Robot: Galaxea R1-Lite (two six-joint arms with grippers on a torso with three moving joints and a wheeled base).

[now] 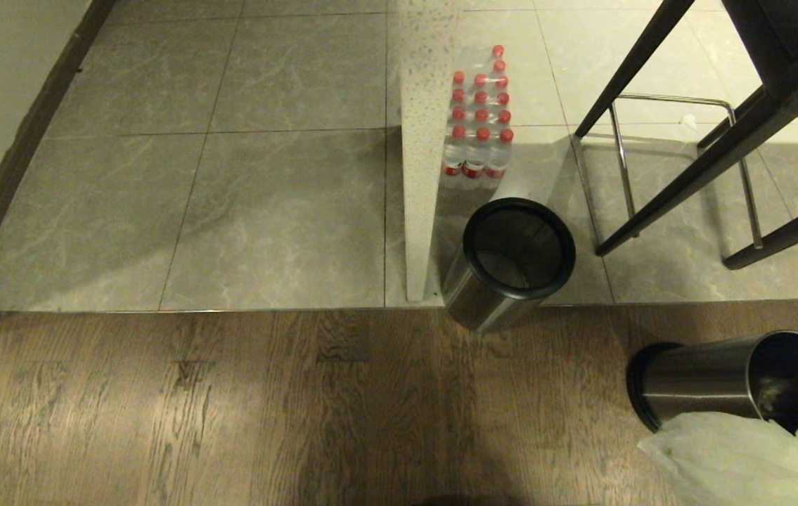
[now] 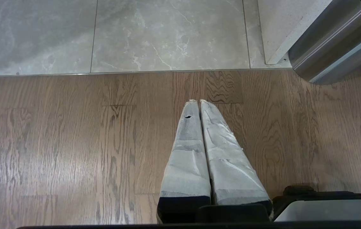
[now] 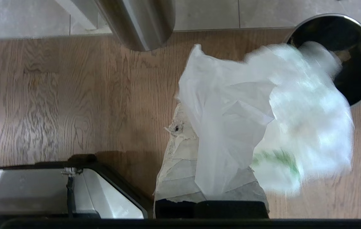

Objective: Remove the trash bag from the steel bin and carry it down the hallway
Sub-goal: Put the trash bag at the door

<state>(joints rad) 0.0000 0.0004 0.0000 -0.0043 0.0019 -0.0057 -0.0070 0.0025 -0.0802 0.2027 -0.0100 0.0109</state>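
Trash bag (image 3: 231, 127) clamped in the right gripper (image 3: 180, 127) — only that wrist view shows it — left gripper (image 2: 198, 101) pressed together.

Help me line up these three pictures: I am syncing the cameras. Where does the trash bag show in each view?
Head view: the trash bag lies at the lower right corner, before the right-hand steel bin.
Left wrist view: not in it.
Right wrist view: it hangs mid-frame from the shut right gripper, over the bin's mouth.
Shared landmark: the upright steel bin at the seam between tile and wood floor.
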